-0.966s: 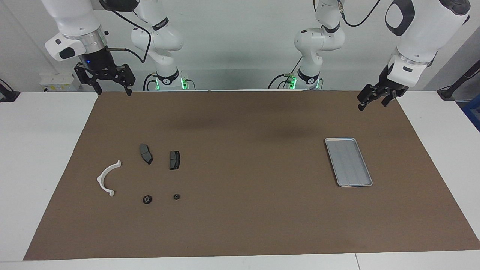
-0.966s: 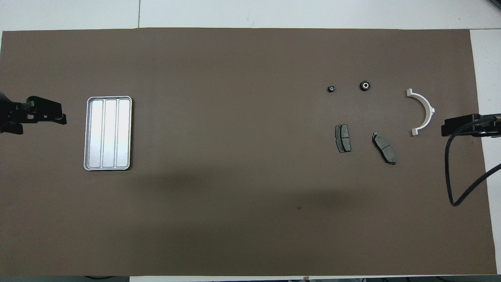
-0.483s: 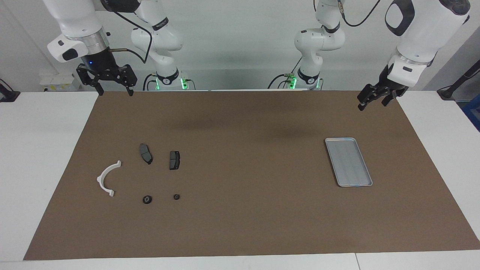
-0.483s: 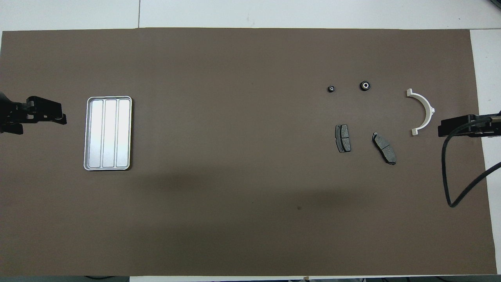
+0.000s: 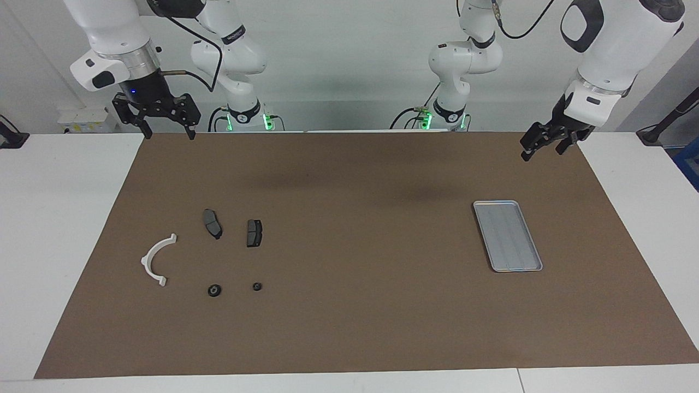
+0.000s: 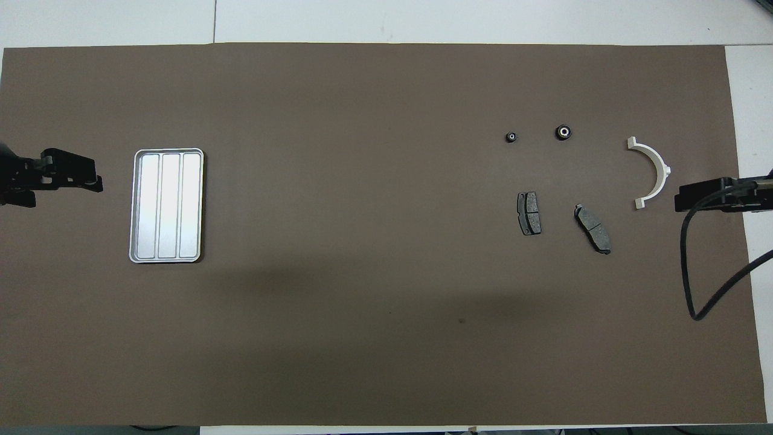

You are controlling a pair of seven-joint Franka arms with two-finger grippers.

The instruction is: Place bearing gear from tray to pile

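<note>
The silver tray (image 5: 508, 236) (image 6: 166, 205) lies bare on the brown mat toward the left arm's end. Two small black bearing gears (image 5: 214, 290) (image 5: 256, 286) (image 6: 563, 132) (image 6: 511, 137) rest on the mat in the pile, beside the white half-ring bracket (image 5: 146, 261) (image 6: 663, 169) and farther from the robots than two dark brake pads (image 5: 212, 223) (image 5: 253, 233). My right gripper (image 5: 167, 134) (image 6: 679, 199) hangs open and empty, high over the mat's edge by the pile. My left gripper (image 5: 540, 153) (image 6: 96, 183) hangs open and empty over the mat beside the tray.
A brown mat (image 5: 349, 327) covers most of the white table (image 5: 65, 245). The right arm's black cable (image 6: 688, 266) loops over the mat's end by the pile. Both arm bases stand at the table's robot side.
My right gripper has drifted slightly toward the middle of the table, its cable swinging with it. The left arm and all the parts have stayed put.
</note>
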